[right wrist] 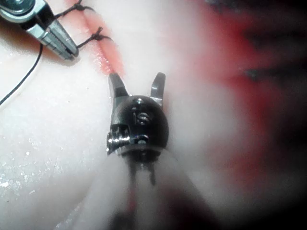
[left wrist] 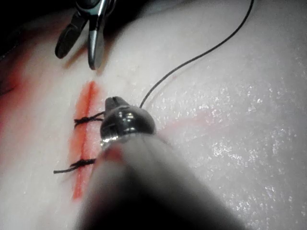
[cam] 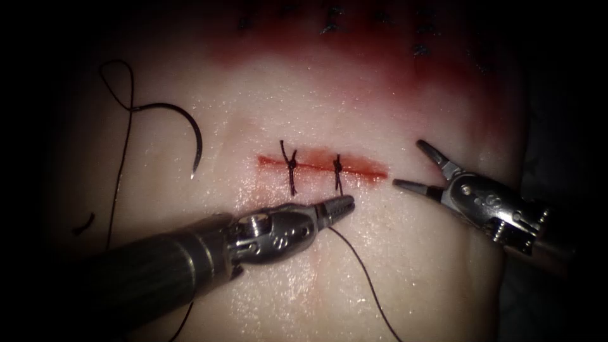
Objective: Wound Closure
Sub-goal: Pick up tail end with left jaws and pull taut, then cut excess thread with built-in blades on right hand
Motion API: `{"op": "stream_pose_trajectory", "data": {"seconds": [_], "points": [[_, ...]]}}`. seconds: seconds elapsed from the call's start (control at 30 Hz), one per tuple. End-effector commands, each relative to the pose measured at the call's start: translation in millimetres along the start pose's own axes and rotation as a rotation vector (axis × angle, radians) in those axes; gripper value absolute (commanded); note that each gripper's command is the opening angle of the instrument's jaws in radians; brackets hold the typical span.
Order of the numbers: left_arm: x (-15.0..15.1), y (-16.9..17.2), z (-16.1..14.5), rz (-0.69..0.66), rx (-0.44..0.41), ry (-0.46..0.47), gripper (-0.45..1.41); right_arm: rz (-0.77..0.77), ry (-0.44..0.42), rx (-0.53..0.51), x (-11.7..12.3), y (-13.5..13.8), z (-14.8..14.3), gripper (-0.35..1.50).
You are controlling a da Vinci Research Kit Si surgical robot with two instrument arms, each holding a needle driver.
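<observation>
Left tool (cam: 342, 206) jaws closed just near of the cut (cam: 322, 166), holding nothing, below the right stitch (cam: 337, 166); thread trails off toward the near right. Right tool (cam: 415, 166) jaws spread wide, holding nothing, just right of the cut's right end. Needle (cam: 183, 126) lies free on the tissue (cam: 304, 101), well left of the cut, not in the tissue. Left stitch (cam: 291, 162) also tied across the cut. Red fluid (cam: 380, 69) on the far side.
</observation>
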Motion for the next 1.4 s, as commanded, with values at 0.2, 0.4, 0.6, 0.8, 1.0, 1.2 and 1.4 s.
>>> {"op": "stream_pose_trajectory", "data": {"seconds": [0.2,0.4,0.6,0.8,1.0,1.2,1.4], "points": [[0.7,-0.4,0.4,0.038,-0.022,0.055,-0.35,-0.002,0.022,0.029,-0.3,-0.4,0.8,1.23],[0.7,-2.0,0.3,0.026,-0.034,0.074,-0.35,-0.128,0.084,0.191,0.1,-2.0,1.3,1.23],[0.9,-4.0,-0.5,0.006,-0.026,0.094,-0.35,-0.253,0.144,0.282,0.8,-2.8,3.1,1.26],[0.9,-5.5,-1.2,-0.004,-0.036,0.1,-0.35,-0.334,0.176,0.338,1.0,-4.3,5.5,1.31],[0.4,-5.7,-0.6,-0.041,-0.071,0.157,-0.35,-0.358,0.218,0.382,0.8,-5.8,8.6,1.35],[-0.6,-5.3,0.1,-0.138,-0.11,0.216,-0.35,-0.363,0.21,0.361,0.9,-6.0,10.5,1.35],[-1.2,-5.2,-0.3,-0.16,-0.125,0.23,-0.35,-0.365,0.196,0.349,0.8,-5.8,11.4,1.35]]}}
